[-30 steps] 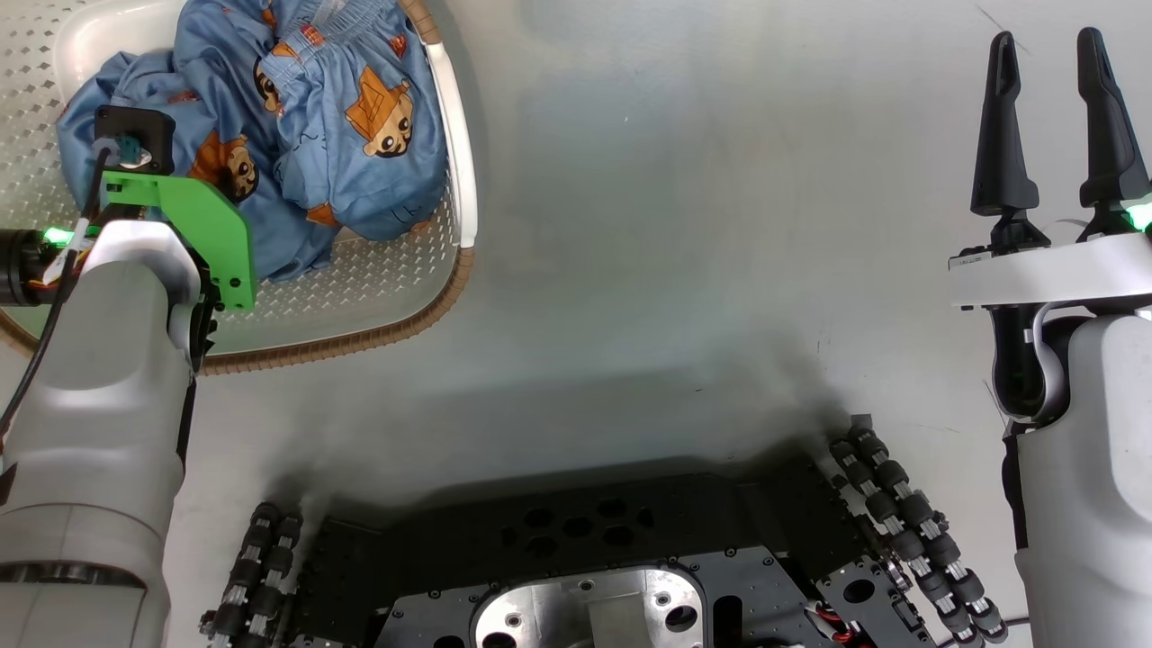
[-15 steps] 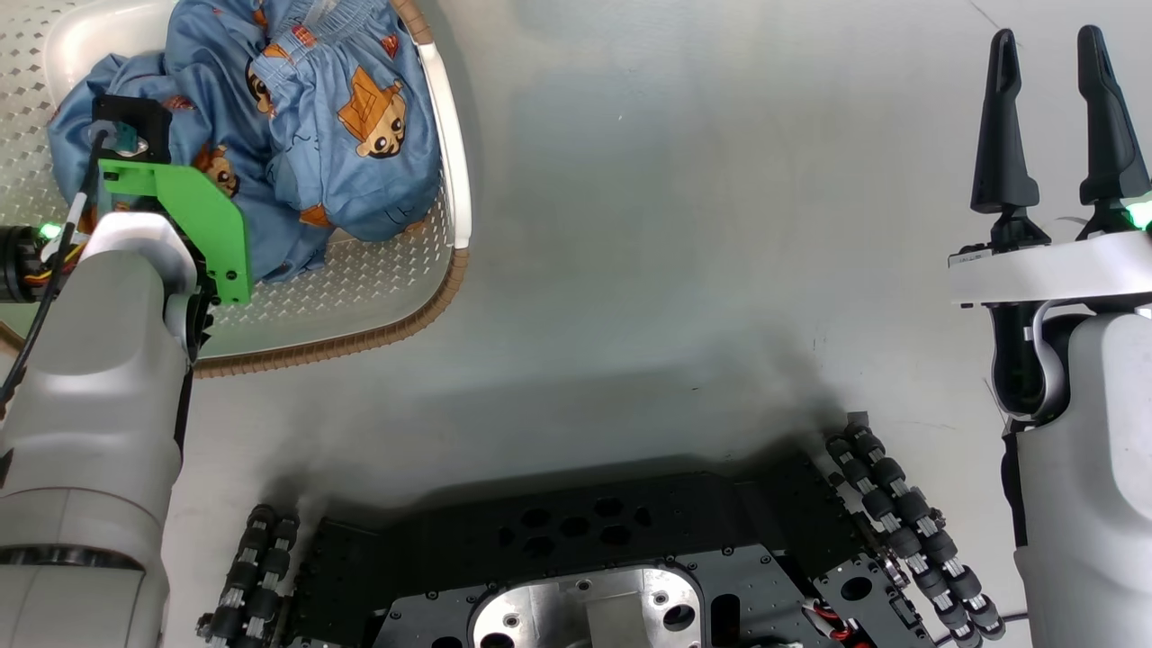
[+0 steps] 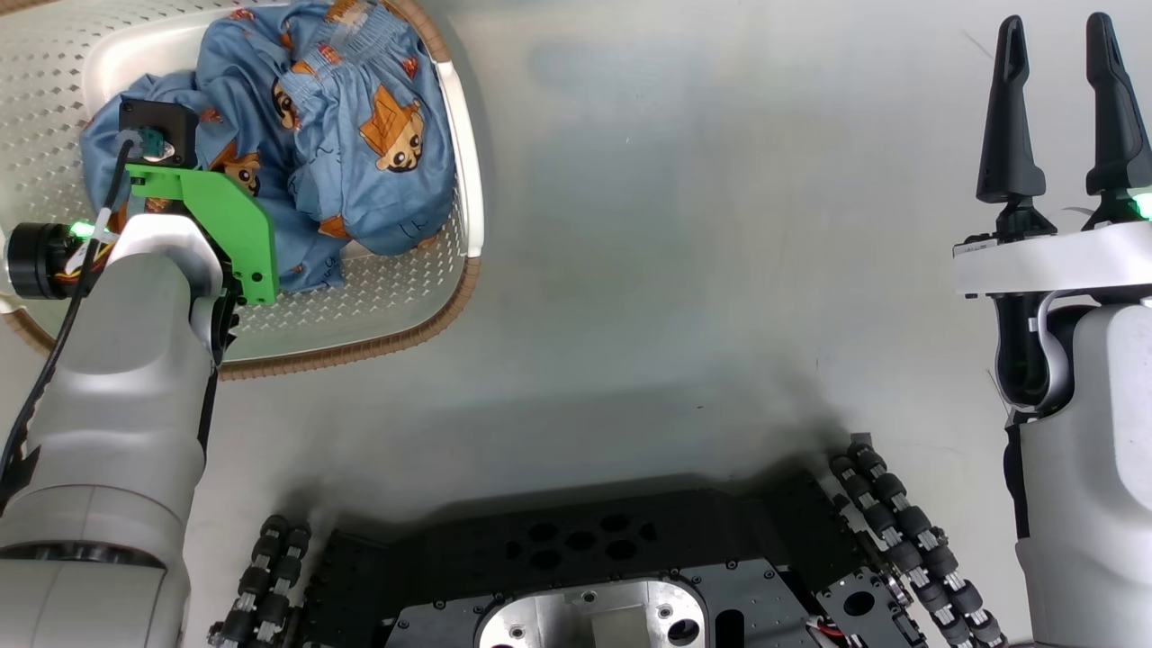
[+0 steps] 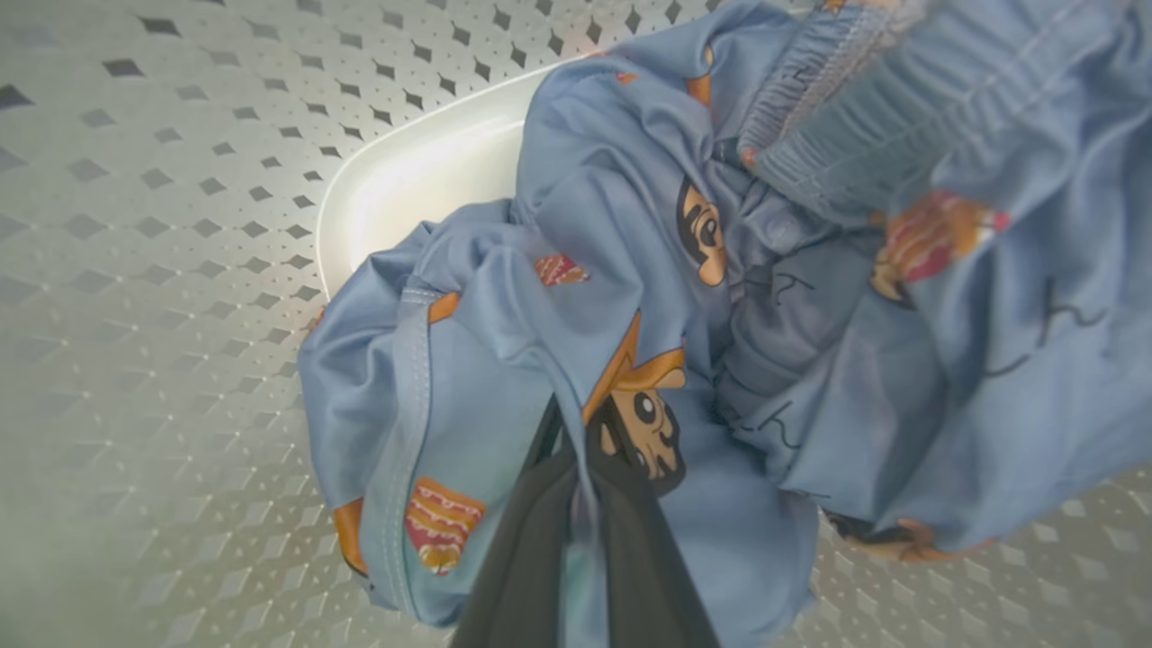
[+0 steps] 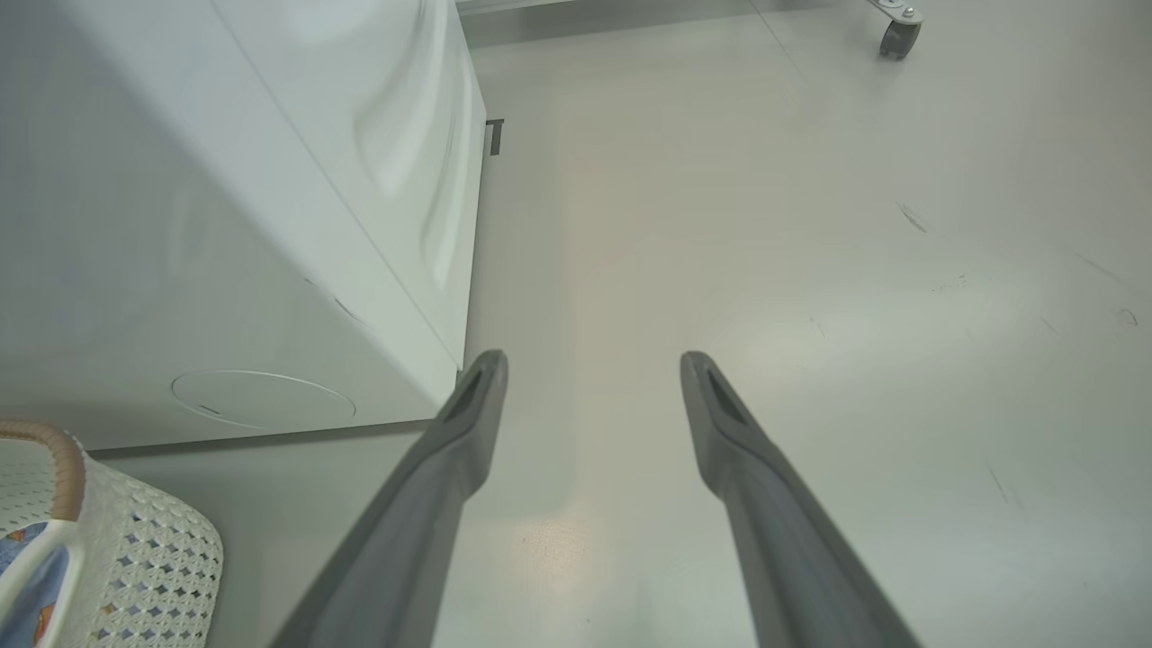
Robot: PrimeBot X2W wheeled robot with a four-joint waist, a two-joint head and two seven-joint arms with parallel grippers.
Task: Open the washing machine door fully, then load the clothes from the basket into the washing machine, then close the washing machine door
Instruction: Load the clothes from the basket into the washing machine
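Clothes (image 3: pixel 360 153) lie bunched in the basket (image 3: pixel 360 346) on the floor (image 3: pixel 675 270), to the robot's left. The left arm bends down into the basket, wrist over the heap, and the left end effector (image 4: pixel 567 468) is pinched closed on a fold of the blue fabric. The right arm points forward; the right end effector (image 3: pixel 1057 108) is spread wide and empty, near the washing machine (image 5: pixel 225 225).

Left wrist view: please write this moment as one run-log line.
step: load clothes | left gripper: shut on clothes in basket | right gripper: open, empty
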